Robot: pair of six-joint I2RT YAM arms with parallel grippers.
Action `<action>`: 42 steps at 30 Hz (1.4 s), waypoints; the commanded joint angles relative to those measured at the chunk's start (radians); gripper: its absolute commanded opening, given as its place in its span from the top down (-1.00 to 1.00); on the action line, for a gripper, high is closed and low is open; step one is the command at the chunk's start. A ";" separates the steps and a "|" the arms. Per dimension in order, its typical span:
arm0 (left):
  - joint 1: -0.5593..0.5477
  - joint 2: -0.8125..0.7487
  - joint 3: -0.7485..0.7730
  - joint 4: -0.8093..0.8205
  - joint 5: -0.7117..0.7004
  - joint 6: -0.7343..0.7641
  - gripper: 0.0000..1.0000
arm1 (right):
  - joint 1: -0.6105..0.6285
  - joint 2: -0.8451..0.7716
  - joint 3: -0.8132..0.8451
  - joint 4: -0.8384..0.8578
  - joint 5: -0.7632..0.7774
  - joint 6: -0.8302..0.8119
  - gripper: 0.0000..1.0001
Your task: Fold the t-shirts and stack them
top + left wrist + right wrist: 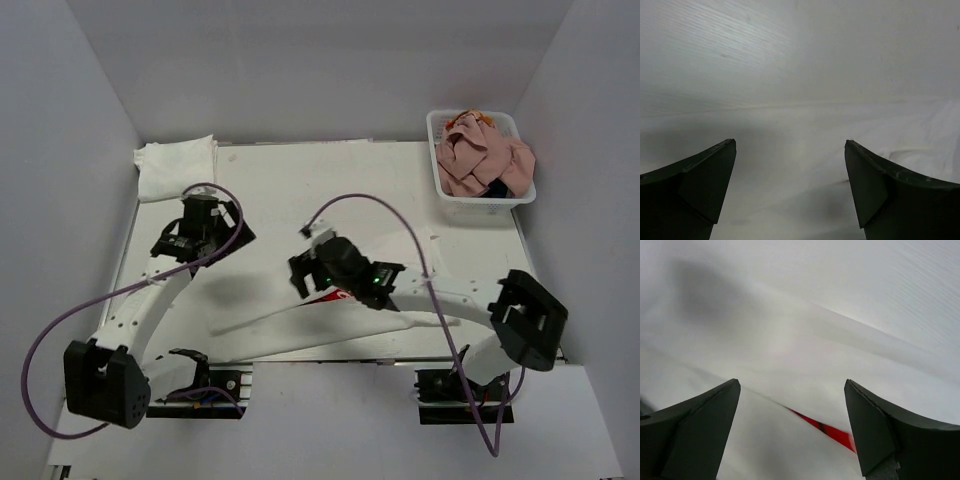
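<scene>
Table and spread white t-shirt, centre toward 6 o'clock, blend; right arm hides most of its red print. Basket at 2 o'clock holds crumpled pink t-shirt. Folded white t-shirts lie at 10 o'clock. Left gripper, right gripper: fingers wide apart, empty.

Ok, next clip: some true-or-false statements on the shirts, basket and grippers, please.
1. The left gripper and the right gripper are both open. True.
2. The pink t-shirt lies spread flat on the table. False: it sits bunched in the white mesh basket.
3. At the table's far left corner sit folded white t-shirts. True.
4. The right gripper is clamped on the white t-shirt with the red print. False: its jaws stand open over it, gripping nothing.
</scene>
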 commanded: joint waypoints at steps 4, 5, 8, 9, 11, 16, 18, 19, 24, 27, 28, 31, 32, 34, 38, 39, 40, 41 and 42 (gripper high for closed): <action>-0.157 0.061 -0.128 0.184 0.307 0.068 -0.99 | -0.198 -0.149 -0.130 -0.397 0.363 0.259 -0.81; -0.177 0.061 -0.144 0.194 0.308 0.068 -0.99 | -0.220 -0.144 -0.138 -0.416 0.364 0.270 -0.81; -0.226 0.115 -0.194 0.219 0.308 0.057 -0.99 | -0.315 -0.123 -0.167 -0.448 0.292 0.255 -0.81; -0.246 0.132 -0.205 0.219 0.265 0.057 -0.99 | -0.326 -0.114 -0.178 -0.441 0.266 0.244 -0.81; -0.257 0.181 -0.205 0.219 0.205 0.057 -0.99 | -0.351 -0.056 -0.174 -0.468 0.186 0.242 -0.81; -0.275 0.244 -0.179 0.217 0.156 0.066 -0.99 | -0.365 -0.083 -0.226 -0.522 0.154 0.265 -0.81; -0.275 0.253 -0.193 0.217 0.115 0.056 -0.99 | -0.366 -0.126 -0.264 -0.532 0.132 0.272 -0.81; -0.275 0.253 -0.219 0.217 0.093 0.056 -0.99 | -0.363 -0.179 -0.273 -0.551 0.123 0.270 -0.81; -0.266 0.262 -0.233 0.208 0.039 0.043 -0.99 | -0.359 -0.363 -0.327 -0.528 -0.089 0.213 -0.81; -0.266 0.273 -0.242 0.208 0.039 0.034 -0.99 | -0.363 -0.463 -0.347 -0.552 -0.016 0.242 -0.81; -0.266 0.282 -0.242 0.208 0.039 0.025 -0.99 | -0.363 -0.477 -0.347 -0.560 0.011 0.265 -0.81; -0.255 0.305 -0.251 0.208 0.029 0.025 -0.99 | -0.369 -0.479 -0.318 -0.649 0.153 0.307 -0.81; -0.255 0.314 -0.251 0.208 0.028 0.025 -0.99 | -0.375 -0.473 -0.318 -0.658 0.173 0.311 -0.81; -0.255 0.342 -0.251 0.199 0.016 0.025 -0.99 | -0.385 -0.434 -0.318 -0.643 0.259 0.308 -0.81; -0.255 0.374 -0.227 0.190 0.007 0.016 -0.99 | -0.411 -0.320 -0.286 -0.664 0.264 0.299 -0.81; -0.255 0.374 -0.227 0.190 0.007 0.004 -0.99 | -0.412 -0.301 -0.280 -0.690 0.247 0.290 -0.81; -0.246 0.374 -0.227 0.190 0.007 -0.010 -0.99 | -0.411 -0.296 -0.275 -0.701 0.179 0.282 -0.81; -0.246 0.386 -0.236 0.200 0.007 -0.021 -0.99 | -0.408 -0.305 -0.278 -0.719 0.152 0.260 -0.81; -0.246 0.399 -0.236 0.201 -0.004 -0.039 -0.99 | -0.408 -0.328 -0.284 -0.711 0.109 0.247 -0.81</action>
